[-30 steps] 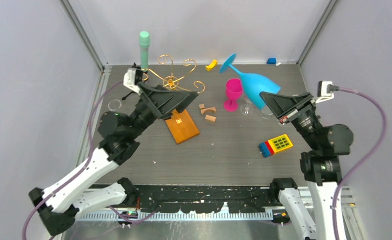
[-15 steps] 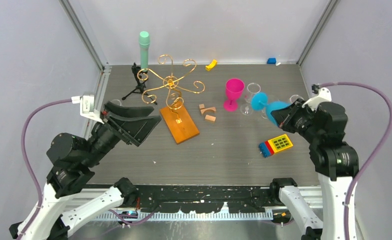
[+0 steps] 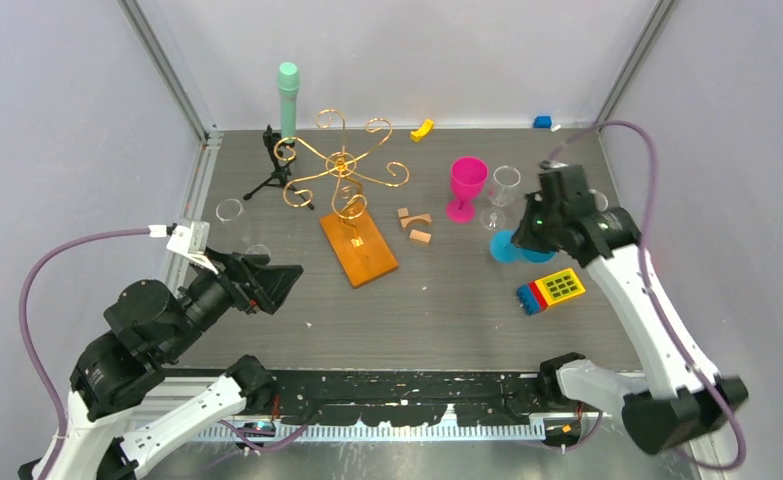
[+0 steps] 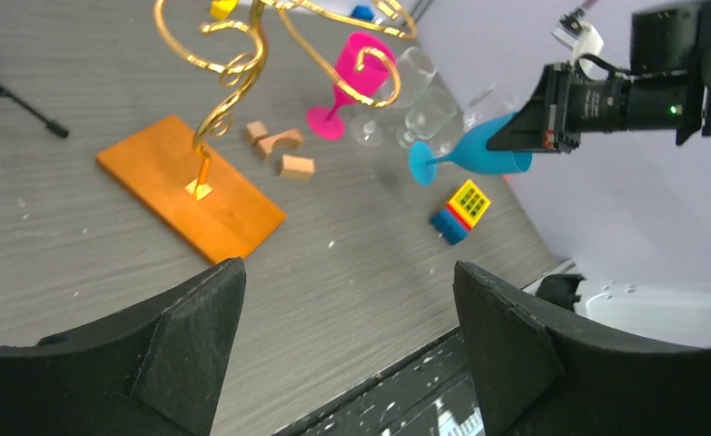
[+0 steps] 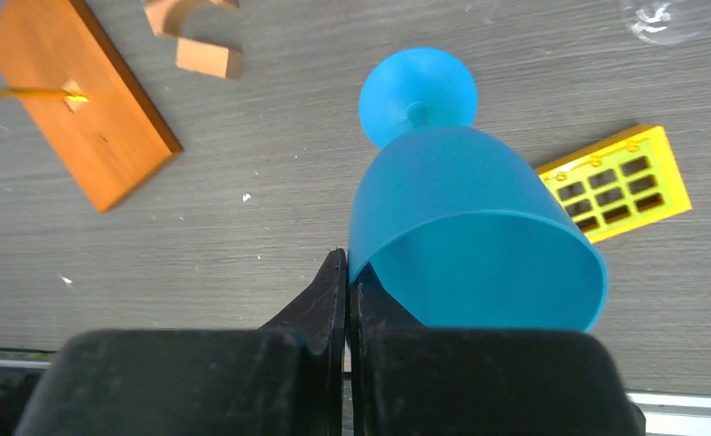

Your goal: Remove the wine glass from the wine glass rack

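I judged the task nearly finished. The blue wine glass [image 5: 465, 236] was off the rack [image 3: 342, 165] and well apart from it, over on the right side of the counter [image 3: 447, 310]. My right tool [image 5: 347, 263] was pinched together on the wall of the bowl at its rim, one finger inside and one outside. The glass hung tilted, its foot pointing down and away toward the counter, just beside the yellow block [image 3: 557, 288] and near the pink glass [image 3: 465, 185] and the clear glasses [image 3: 505, 180]. I could not tell whether the foot touched the counter or hovered just above it. The left-wrist view suggested a small gap, but that was not sure. The rack's curled wire arms looked bare, with no glass on any of them, and it stood upright on its wooden base [image 3: 359, 248]. My left tool [image 4: 347, 291] had its fingers wide apart and held nothing, raised at the near left, clear of the rack. By my read, what was left was to bring the glass upright, set its foot flat on a bare patch, and let go. The main risk was that it could tip, given the grip was only on the rim.
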Robot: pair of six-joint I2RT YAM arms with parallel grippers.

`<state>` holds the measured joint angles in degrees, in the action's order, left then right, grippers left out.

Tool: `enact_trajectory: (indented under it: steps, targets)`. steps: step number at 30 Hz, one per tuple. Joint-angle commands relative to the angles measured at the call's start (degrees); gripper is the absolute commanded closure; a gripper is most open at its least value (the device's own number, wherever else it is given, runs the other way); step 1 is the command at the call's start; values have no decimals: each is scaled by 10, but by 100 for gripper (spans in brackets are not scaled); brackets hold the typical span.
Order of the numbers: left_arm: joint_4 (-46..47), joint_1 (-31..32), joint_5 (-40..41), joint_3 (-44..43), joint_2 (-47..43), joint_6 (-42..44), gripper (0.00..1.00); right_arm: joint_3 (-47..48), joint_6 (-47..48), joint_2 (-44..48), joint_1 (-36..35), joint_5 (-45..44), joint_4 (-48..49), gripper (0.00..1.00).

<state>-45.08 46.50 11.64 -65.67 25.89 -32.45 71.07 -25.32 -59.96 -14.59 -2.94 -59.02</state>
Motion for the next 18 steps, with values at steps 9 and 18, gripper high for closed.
enact_trajectory:
  steps: [9, 18]
  targets:
    - [-115, 3, 50, 19, -24, -4, 9, 32, -12, -173, -103, -103, 37, 98]
    - [-255, 3, 131, -12, -16, -61, 0, 59, -2, -232, -103, -99, 46, 88]
